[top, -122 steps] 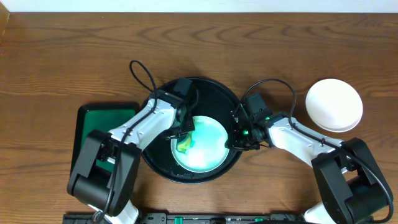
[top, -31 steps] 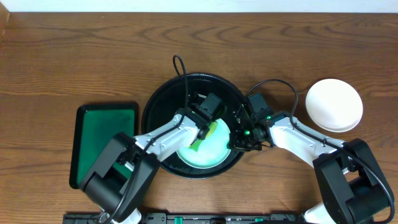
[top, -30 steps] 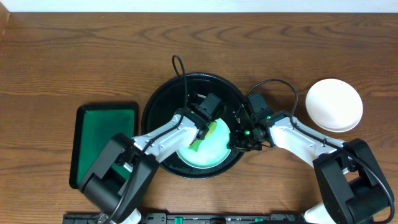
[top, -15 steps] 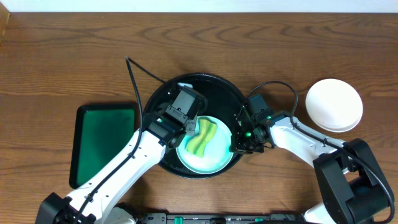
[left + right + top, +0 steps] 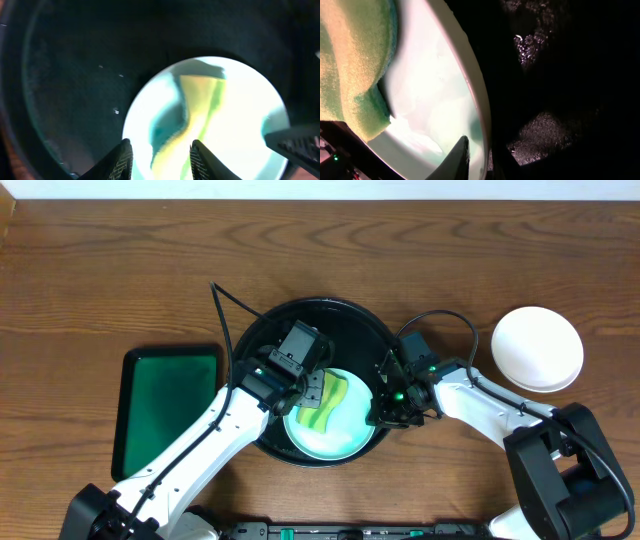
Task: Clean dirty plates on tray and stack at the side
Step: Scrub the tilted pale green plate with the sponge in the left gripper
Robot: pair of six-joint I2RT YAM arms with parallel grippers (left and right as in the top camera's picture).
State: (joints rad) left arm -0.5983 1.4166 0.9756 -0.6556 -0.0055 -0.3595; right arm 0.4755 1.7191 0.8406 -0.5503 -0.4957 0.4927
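wood table filled the overhead view. a round black tray sat mid-table, and a smaller green tray lay just left of it, near but apart. the left arm reached in from the lower left over the black tray's left side, and the right arm came from the lower right to the tray's right edge. a white plate sat on the bare table, well right of the black tray. a mint plate lay inside the black tray, toward its front right. a yellow-green sponge lay flat on the mint plate's left half. the left gripper hung over the sponge with its jaws spread apart, gripping nothing, the sponge loose below them. the right gripper was at the mint plate's right rim, one finger inside the rim and one outside. the gap was narrow and i could not tell if it pinched the rim or sat loose. no smears showed on the bare part of the mint plate, glare hid some.
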